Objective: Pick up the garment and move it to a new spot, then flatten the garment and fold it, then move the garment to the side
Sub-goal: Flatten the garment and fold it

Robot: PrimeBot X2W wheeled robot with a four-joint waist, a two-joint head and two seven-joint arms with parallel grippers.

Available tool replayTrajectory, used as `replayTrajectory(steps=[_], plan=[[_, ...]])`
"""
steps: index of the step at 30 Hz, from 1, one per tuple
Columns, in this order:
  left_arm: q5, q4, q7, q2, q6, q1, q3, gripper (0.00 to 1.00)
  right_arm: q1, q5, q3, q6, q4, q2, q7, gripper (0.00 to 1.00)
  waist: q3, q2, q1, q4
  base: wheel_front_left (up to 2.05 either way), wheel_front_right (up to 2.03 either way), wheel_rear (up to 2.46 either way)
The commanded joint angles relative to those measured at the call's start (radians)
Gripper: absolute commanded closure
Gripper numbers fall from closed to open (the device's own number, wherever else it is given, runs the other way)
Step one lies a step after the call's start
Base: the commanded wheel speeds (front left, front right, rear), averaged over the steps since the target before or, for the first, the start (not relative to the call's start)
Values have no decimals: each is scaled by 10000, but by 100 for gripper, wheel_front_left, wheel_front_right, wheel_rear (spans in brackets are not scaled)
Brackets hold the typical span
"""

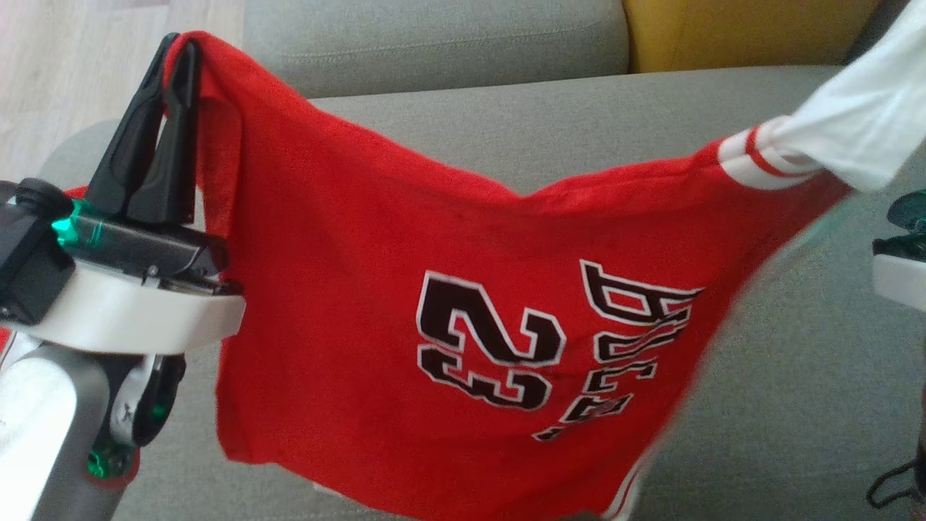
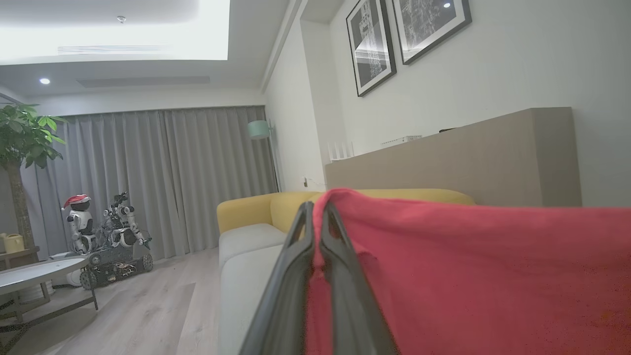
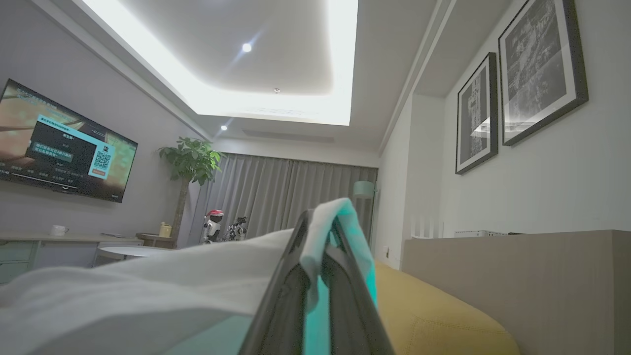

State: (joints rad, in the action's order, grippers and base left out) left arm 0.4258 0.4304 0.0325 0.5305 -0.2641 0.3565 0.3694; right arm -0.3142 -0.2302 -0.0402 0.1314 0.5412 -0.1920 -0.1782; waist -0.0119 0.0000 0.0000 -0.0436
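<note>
The garment [image 1: 347, 289] is a red jersey with black and white "23" lettering and a white sleeve [image 1: 861, 123] with red stripes. It hangs spread in the air above the grey sofa, sagging in the middle. My left gripper [image 1: 177, 43] is at the upper left, shut on the red corner, and the left wrist view shows the same pinch, the left gripper [image 2: 318, 207] clamping the red cloth [image 2: 493, 276]. My right gripper [image 3: 320, 217] is shut on the white fabric [image 3: 148, 281], which drapes over its fingers. The jersey's lower edge hangs down toward the seat.
The grey sofa seat [image 1: 796, 376] lies below the jersey, with a yellow cushion [image 1: 745, 32] at the back right. Pale wooden floor [image 1: 87, 65] is at the left. A round coffee table [image 2: 34, 276] and other robots [image 2: 106, 231] stand across the room.
</note>
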Motion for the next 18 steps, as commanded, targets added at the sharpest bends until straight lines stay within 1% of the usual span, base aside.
replayTrajectory(steps=[1, 4, 9, 11, 14, 15, 18], plan=[[83, 261, -96, 357, -31, 710, -529, 100, -401, -19, 145, -7, 254, -64, -137, 100, -64, 0, 0, -1, 0, 0, 0], [236, 61, -117, 267, 75, 899, -477, 100, -552, -99, 163, -7, 71, -27, -165, 100, -197, 0, 0, -11, 0, 0, 0], [587, -733, -75, 13, 482, 1586, -321, 100, -1241, -378, 206, -7, -654, -112, -21, 100, -484, 0, 0, -46, 0, 0, 0], [749, -1292, -72, -118, 740, 2109, -253, 100, -1794, -584, 246, -7, -1212, -233, 42, 100, -668, 0, 0, -63, 0, 0, 0], [853, -2418, -35, -335, 1202, 3297, -136, 100, -3100, -1012, 430, -7, -2428, -477, 206, 100, -1010, 0, 0, -88, 0, 0, 0], [853, -2418, -35, -335, 1202, 3297, -136, 100, -3100, -1012, 430, -7, -2428, -477, 206, 100, -1010, 0, 0, -88, 0, 0, 0], [924, -3936, 13, -685, 1709, 4793, 22, 100, -4892, -1417, 806, -7, -4017, -669, 585, 100, -1448, 0, 0, -123, 0, 0, 0]])
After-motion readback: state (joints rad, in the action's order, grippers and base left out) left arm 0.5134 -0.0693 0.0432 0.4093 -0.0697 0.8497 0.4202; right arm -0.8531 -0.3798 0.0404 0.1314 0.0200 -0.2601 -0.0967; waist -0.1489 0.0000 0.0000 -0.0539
